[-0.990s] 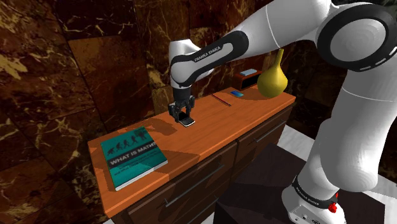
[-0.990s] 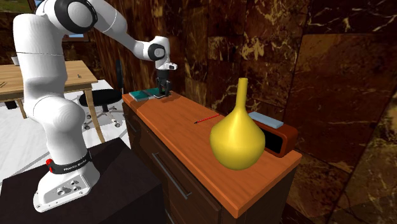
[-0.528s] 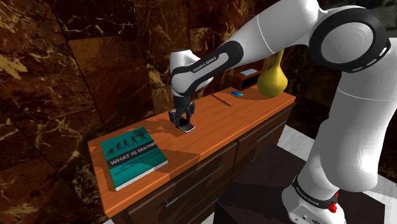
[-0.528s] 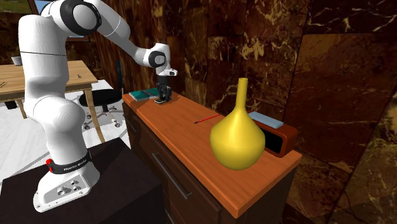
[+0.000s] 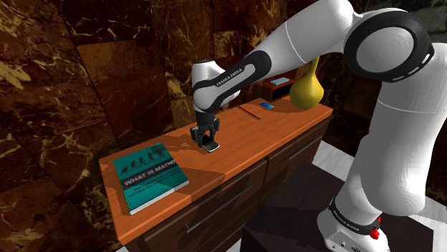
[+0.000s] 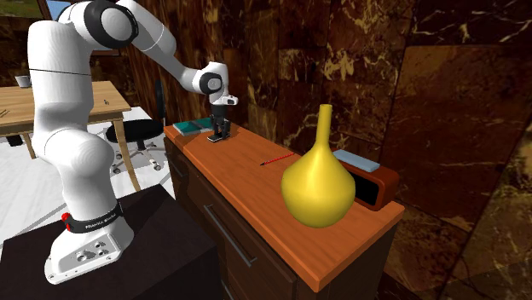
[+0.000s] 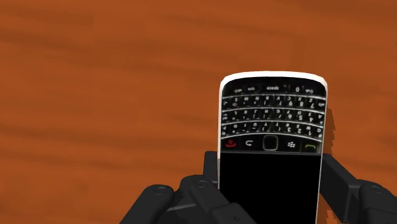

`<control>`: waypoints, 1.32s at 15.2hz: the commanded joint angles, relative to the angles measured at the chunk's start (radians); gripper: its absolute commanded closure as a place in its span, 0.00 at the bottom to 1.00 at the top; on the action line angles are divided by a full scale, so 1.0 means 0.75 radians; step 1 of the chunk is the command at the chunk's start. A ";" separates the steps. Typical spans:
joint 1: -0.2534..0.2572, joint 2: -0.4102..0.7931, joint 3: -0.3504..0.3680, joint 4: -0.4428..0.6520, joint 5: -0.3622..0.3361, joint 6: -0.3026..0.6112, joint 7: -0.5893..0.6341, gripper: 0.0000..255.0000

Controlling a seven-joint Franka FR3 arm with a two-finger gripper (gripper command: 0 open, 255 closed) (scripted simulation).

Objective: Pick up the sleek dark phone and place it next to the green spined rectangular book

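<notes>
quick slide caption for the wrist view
Black fingers clasp a dark keypad phone over the orange-brown wooden top.

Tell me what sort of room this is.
Probably a home study: a drawered sideboard holding a book and vase, with a desk and office chair beyond.

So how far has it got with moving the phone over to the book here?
Done: the gripper is closed on the dark phone, fingers clasping both its long sides. In hand: the carry, phone low over the wooden dresser top, close beside the teal book. Left: set the phone down beside the book, and release.
</notes>
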 commanded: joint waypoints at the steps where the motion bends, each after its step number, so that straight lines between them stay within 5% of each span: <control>1: 0.000 0.000 0.000 0.000 0.000 0.000 0.000 1.00; 2: 0.000 0.000 0.000 0.000 0.000 0.000 0.000 1.00; 3: 0.000 0.000 0.000 0.000 0.000 0.000 0.000 0.00; 8: 0.000 0.000 0.000 0.000 0.000 0.000 0.000 0.00; 12: -0.004 -0.078 -0.006 0.077 -0.012 -0.155 0.007 0.00; 20: -0.004 -0.078 -0.006 0.077 -0.012 -0.155 0.007 0.00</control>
